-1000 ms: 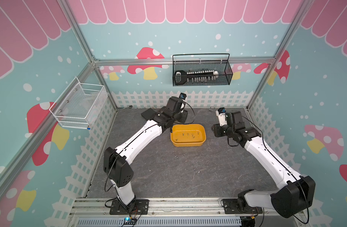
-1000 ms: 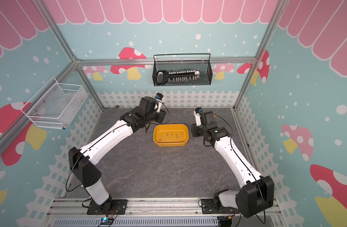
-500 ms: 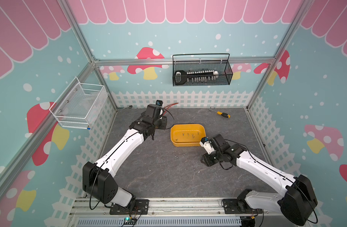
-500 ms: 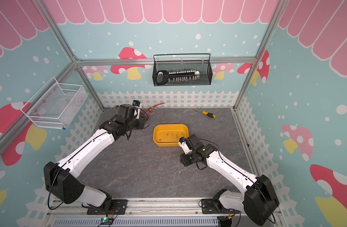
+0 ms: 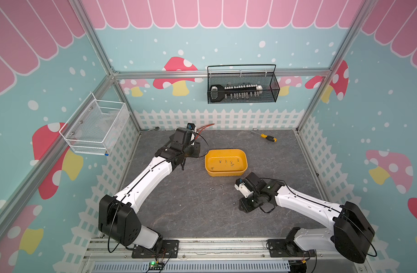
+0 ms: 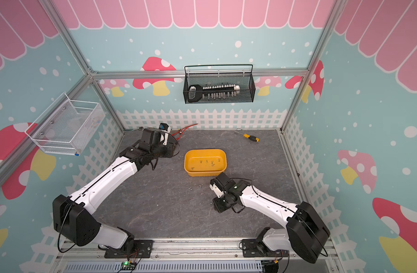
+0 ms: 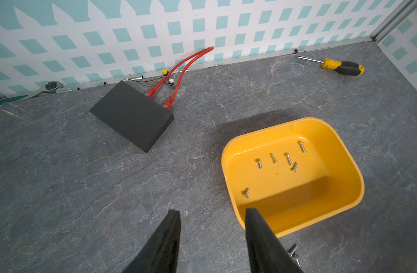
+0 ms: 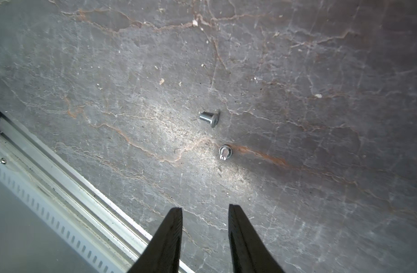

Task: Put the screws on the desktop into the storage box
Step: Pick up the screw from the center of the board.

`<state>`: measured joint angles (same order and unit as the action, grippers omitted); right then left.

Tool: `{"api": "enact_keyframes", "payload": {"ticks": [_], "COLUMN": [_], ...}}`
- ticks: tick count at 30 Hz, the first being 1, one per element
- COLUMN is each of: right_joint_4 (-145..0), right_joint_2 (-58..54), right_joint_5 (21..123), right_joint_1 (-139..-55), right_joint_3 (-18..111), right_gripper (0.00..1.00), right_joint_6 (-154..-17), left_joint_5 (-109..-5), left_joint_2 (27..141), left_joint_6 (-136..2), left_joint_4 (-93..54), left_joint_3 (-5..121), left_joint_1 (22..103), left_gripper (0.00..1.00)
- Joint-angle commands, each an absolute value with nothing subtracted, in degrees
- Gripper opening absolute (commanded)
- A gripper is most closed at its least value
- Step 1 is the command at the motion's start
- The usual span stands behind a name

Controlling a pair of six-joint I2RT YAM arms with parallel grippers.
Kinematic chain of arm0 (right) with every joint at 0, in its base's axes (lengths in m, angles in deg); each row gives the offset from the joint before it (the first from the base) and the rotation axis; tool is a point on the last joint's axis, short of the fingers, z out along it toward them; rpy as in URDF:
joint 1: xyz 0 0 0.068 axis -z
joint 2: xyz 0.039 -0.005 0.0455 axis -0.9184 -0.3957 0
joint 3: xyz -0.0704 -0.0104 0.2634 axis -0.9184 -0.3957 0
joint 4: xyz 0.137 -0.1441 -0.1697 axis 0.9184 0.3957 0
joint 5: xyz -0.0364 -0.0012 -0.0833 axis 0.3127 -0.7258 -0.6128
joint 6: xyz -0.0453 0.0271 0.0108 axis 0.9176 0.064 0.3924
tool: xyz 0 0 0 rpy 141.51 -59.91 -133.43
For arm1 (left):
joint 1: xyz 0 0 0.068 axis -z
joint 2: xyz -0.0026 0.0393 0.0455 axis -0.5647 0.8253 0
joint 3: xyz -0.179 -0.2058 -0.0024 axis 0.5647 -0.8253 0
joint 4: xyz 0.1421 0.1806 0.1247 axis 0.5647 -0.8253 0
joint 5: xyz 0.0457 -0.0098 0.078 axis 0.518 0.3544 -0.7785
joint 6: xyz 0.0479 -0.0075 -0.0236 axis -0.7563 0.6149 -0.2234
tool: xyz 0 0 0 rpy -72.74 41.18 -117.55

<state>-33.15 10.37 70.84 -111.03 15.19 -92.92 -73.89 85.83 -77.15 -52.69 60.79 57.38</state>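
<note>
Your right pincer (image 8: pixel 205 208) hung low over the dark grey marbled surface (image 8: pixel 321 59), jaws apart with nothing between them. Just ahead of its tips lay two tiny silver metal screws (image 8: pixel 210 118), close together but not touching. One lay on its side, and the upright screw (image 8: pixel 224 152) beside it seemed to stand on its head.

Further out, a few loose screws (image 7: pixel 293 251) rested on the surface just near of the shallow yellow-orange plastic storage box (image 5: pixel 226 173), which already held six. Your left pincer (image 7: pixel 212 210), likewise parted and empty, hovered to the left of that box.

I judge these screws to be light, rigid and slick, so they may roll or skip away from closing tips. The one on its side looked best pinched across the threaded shank, just behind the head. You would want the tips brought right down onto the surface first.
</note>
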Motion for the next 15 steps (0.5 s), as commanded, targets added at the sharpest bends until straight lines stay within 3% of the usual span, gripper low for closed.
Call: {"api": "enact_keyframes", "payload": {"ticks": [1,15], "right_joint_4": [-31.8,-32.4], "right_joint_2": [7.7,1.4], "right_joint_5": [67.3,63.9], "right_joint_1": [-111.9,-112.7], "right_joint_3": [16.0,19.7], "right_gripper": [0.38,0.38], "right_joint_6": [-94.7,-94.0], "left_joint_5": [-73.1,-73.1], "left_joint_2": [84.8,85.0], "left_joint_6": [-76.4,-76.6], "left_joint_4": [-51.6,-51.6], "left_joint_3": [60.0,59.9], "left_joint_1": [56.9,56.5], "left_gripper": [0.48,0.48]}}
